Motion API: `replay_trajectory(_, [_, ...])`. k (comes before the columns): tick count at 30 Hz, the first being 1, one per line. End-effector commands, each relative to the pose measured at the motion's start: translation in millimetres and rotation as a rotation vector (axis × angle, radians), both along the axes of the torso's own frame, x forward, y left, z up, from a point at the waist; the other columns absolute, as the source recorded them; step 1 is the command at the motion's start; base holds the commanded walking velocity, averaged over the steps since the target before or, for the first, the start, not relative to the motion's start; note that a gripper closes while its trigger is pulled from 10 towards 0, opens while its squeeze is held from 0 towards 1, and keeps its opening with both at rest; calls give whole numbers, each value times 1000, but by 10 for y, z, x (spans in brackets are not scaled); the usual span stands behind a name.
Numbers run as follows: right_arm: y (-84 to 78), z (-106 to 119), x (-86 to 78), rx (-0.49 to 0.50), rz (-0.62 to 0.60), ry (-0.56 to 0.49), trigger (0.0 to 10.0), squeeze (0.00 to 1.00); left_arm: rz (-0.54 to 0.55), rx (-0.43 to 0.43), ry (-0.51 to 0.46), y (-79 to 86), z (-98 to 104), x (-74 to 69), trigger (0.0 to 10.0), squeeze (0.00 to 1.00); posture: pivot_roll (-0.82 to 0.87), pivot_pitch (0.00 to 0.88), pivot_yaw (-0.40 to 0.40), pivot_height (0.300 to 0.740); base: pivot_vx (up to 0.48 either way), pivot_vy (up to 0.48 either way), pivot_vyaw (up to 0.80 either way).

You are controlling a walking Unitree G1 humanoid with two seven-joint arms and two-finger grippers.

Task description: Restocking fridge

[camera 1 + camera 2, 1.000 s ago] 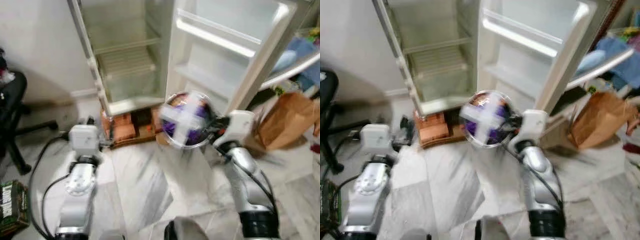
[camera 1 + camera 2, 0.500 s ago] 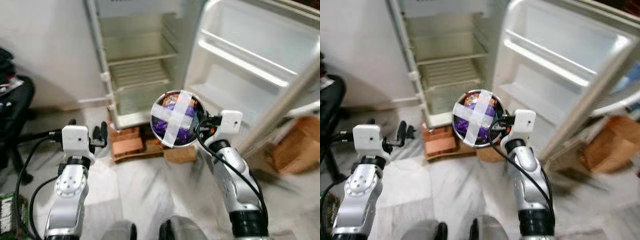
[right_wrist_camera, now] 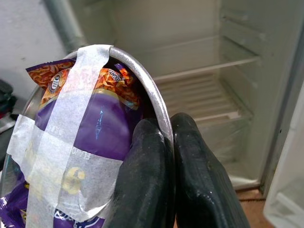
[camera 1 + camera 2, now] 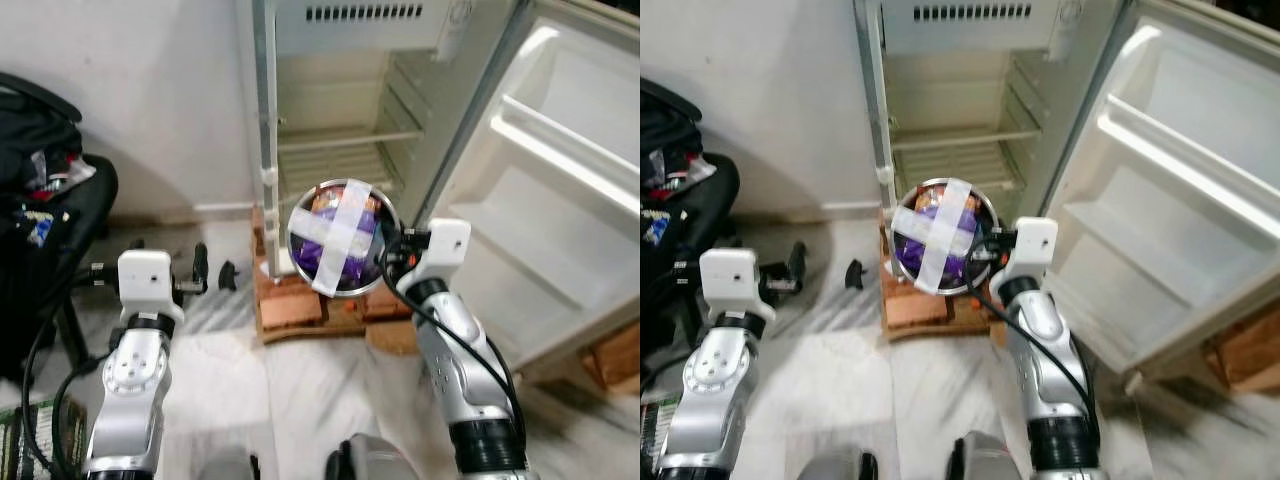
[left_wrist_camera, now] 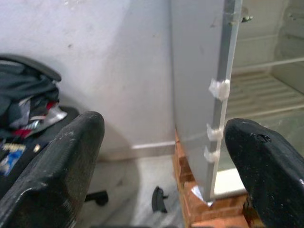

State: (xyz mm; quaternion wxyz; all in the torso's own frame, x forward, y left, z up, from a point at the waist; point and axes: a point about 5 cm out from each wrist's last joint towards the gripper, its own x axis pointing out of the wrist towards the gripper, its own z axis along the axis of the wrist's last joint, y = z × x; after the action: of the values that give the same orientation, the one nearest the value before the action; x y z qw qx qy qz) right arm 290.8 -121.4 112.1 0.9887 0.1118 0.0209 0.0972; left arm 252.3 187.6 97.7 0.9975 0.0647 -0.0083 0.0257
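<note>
A steel bowl (image 4: pixel 340 250) packed with purple and orange snack packets, sealed by a white tape cross, hangs in front of the open fridge (image 4: pixel 350 130). My right gripper (image 3: pixel 168 130) is shut on the bowl's rim, with one finger inside and one outside. The fridge's wire shelves (image 4: pixel 955 165) are bare, and its door (image 4: pixel 560 200) stands swung out to the right. My left gripper (image 4: pixel 212 270) is held out low on the left, open with nothing in it, pointing at the fridge's left side wall (image 5: pixel 194 71).
The fridge rests on bricks (image 4: pixel 300 305) above a marble floor. A black chair piled with clothes (image 4: pixel 40 200) stands at the left by the white wall. A green box (image 4: pixel 20 450) lies at the bottom left. A brown bag (image 4: pixel 615 360) sits behind the door.
The whole view has swung, so the fridge interior now lies straight ahead and nearer. The bowl stays in my right gripper, and the left gripper stays open.
</note>
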Motion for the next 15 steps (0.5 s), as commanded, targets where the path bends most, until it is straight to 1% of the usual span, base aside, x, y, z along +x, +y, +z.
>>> replay_trajectory(1, [-102, 28, 10, -7, -35, -15, 10000, 0, -22, 3, 3, -78, -7, 9, 10000, 0, 47, 107, -77, 740, 480, 0, 0])
replay_trajectory(6, [-117, 38, 25, -10, -41, -19, 10000, 0, -18, 5, 4, -76, -12, 12, 10000, 0, 46, 106, -77, 740, 477, 0, 0])
replay_trajectory(8, [-133, 42, 35, -11, -45, -21, 10000, 0, 0, 11, 21, -63, -36, 10, 10000, 0, 46, 106, -77, 740, 454, 0, 0])
replay_trajectory(10, [-135, 45, 39, -12, -46, -22, 10000, 0, 0, 11, 17, -66, -34, 15, 10000, 0, 46, 106, -77, 740, 337, 0, 0])
replay_trajectory(15, [-129, 47, 39, -11, -47, -24, 10000, 0, 3, 3, 7, -67, -26, 11, 10000, 0, 48, 104, -78, 740, 0, 0, 0])
